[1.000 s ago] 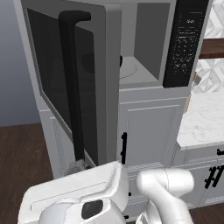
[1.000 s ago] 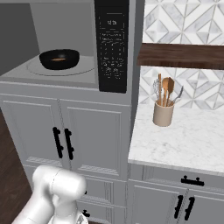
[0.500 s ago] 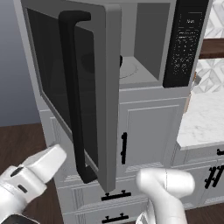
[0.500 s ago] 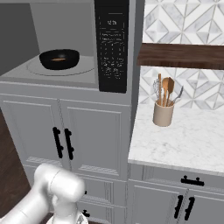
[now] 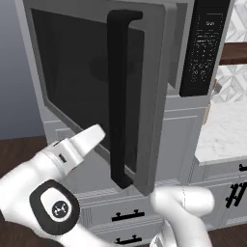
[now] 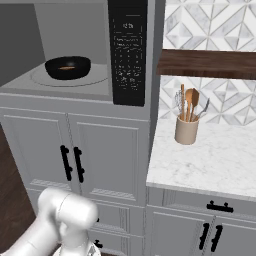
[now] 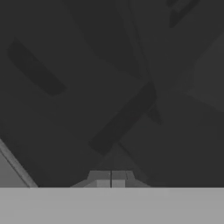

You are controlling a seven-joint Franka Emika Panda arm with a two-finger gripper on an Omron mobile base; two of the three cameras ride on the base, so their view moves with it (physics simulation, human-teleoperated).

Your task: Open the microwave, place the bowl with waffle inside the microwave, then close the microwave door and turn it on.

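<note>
1. The bowl (image 6: 68, 67) holding the waffle (image 6: 66, 67) is sitting inside the microwave (image 6: 75, 82).
2. The microwave door (image 5: 91, 87) is standing partly open, its handle (image 5: 120, 96) running vertically.
3. The gripper (image 7: 111, 178), clenched empty, is facing the door glass, seemingly left of the handle.

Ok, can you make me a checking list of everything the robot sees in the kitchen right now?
Surface: white marble counter to the right of the microwave, gray cabinets below.
Job's things: microwave open; microwave door swung partway out, black handle facing the left base camera. Black bowl sits inside on the round tray, waffle in it.
Clutter: beige utensil holder with spoons on the counter.
Grippers: gripper shut, holding nothing, tips pointed at the dark door glass.
Cables: nothing seen.
Surroundings: patterned tile wall, dark wooden shelf, dark wood floor.
</note>
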